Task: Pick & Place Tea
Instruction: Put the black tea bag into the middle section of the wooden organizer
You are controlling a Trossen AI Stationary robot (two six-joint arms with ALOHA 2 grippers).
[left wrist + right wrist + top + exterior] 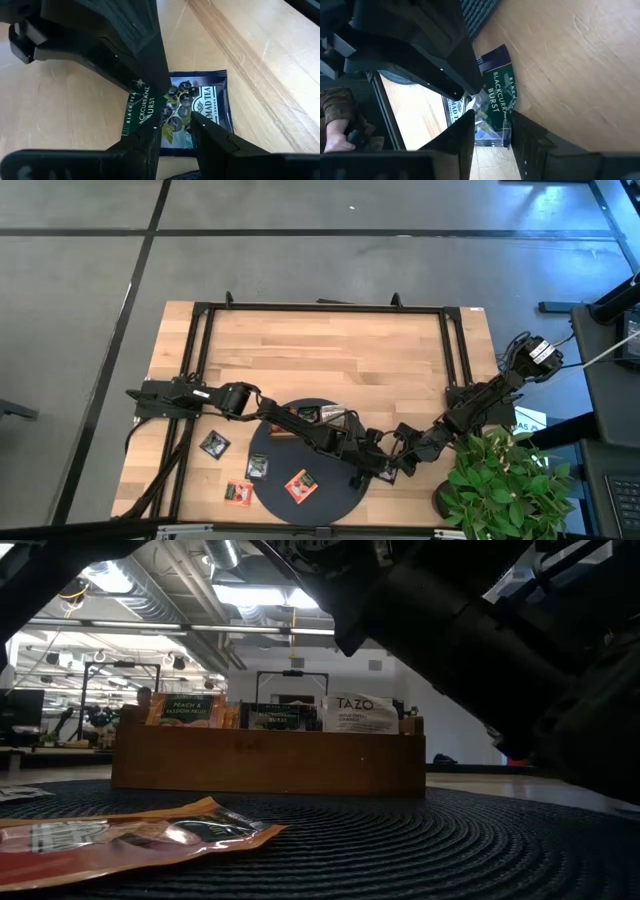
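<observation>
- A dark blue tea sachet (192, 112) lying on the wooden table is showing "BLACK TEA", part of "BLACKCURRANT BURST", and "MAD TEA LONDON" in the left wrist view.
- The same sachet (495, 97) is reading "BLACKCURRANT BURST" in the right wrist view.
- A white sachet (358, 713) standing in the wooden tray (268, 760) is displaying "TAZO".
- An orange sachet (186, 709) beside it is reading "PEACH".

The floor (300, 220) is grey concrete, crossed by dark seam lines. A light wooden table (330, 350) occupies the frame centre. A green potted plant (505, 480) stands at lower right. In the low view, ceiling ducts (215, 570) and bright light panels (260, 595) fill the upper left.
</observation>
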